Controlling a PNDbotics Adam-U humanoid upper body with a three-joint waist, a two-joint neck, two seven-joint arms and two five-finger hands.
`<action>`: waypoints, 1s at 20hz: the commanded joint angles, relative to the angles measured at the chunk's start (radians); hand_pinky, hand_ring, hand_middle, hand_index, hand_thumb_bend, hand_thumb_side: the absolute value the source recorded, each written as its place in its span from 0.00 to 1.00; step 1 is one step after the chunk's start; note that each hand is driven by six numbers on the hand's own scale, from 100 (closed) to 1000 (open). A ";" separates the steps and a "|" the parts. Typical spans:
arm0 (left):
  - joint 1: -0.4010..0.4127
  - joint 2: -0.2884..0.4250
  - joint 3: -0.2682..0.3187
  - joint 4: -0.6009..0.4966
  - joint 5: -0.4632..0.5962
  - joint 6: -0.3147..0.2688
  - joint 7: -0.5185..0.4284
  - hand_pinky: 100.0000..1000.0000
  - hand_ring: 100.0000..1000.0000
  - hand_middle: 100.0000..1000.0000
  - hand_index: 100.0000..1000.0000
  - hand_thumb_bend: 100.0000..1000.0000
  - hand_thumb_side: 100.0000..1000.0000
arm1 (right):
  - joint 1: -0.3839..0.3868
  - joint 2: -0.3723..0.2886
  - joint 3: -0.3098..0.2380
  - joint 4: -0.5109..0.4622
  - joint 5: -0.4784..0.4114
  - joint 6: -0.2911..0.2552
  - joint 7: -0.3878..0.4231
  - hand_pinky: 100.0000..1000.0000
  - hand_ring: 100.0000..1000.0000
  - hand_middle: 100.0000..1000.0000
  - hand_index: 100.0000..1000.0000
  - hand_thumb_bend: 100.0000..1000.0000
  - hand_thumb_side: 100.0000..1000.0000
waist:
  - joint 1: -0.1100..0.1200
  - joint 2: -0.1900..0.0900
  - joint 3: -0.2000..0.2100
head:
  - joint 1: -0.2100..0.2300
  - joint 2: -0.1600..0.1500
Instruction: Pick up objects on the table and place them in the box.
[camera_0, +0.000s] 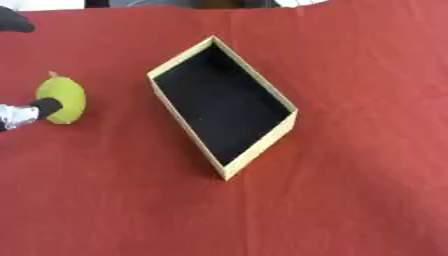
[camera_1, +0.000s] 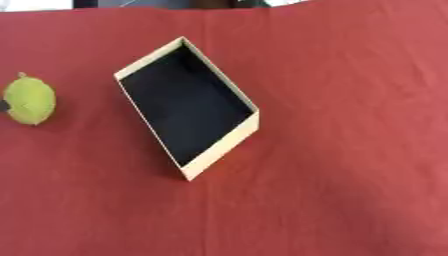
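Red tablecloth (camera_0: 350, 200), box (camera_0: 262, 150) lying diagonally, left hand (camera_0: 35, 110) touching upright lemon (camera_0: 63, 95)

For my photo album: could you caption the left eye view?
Left robot hand touches a yellow-green fruit beside an empty box on red cloth.

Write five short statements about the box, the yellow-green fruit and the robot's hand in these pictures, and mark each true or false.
1. The box is empty. True: only its dark floor shows.
2. The yellow-green fruit lies inside the box. False: it lies on the red tablecloth, left of the box and apart from it.
3. The left hand is at the fruit. True: a black finger lies across the fruit's near side.
4. The right hand rests beside the box. False: it shows in neither view.
5. The box sits square to the table's edges. False: it lies turned, one corner pointing toward the robot.
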 joint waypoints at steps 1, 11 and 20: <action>-0.021 0.057 -0.004 -0.014 -0.005 -0.011 -0.063 0.82 0.82 0.79 0.86 0.52 0.52 | -0.015 -0.033 -0.005 -0.020 0.000 -0.001 0.005 0.78 0.77 0.69 0.81 0.04 0.57 | -0.001 -0.019 0.000 | -0.002 -0.006; -0.044 0.096 -0.049 0.045 0.008 0.014 -0.151 0.82 0.82 0.78 0.87 0.39 0.29 | -0.020 -0.036 0.002 -0.020 -0.002 -0.001 0.013 0.78 0.77 0.69 0.81 0.03 0.57 | 0.002 -0.022 -0.003 | -0.006 -0.007; -0.089 0.077 -0.073 0.151 0.079 0.035 -0.203 0.80 0.81 0.77 0.85 0.16 0.00 | -0.019 -0.032 0.003 -0.020 -0.005 0.001 0.015 0.78 0.77 0.69 0.81 0.03 0.58 | 0.002 -0.022 -0.010 | -0.006 -0.010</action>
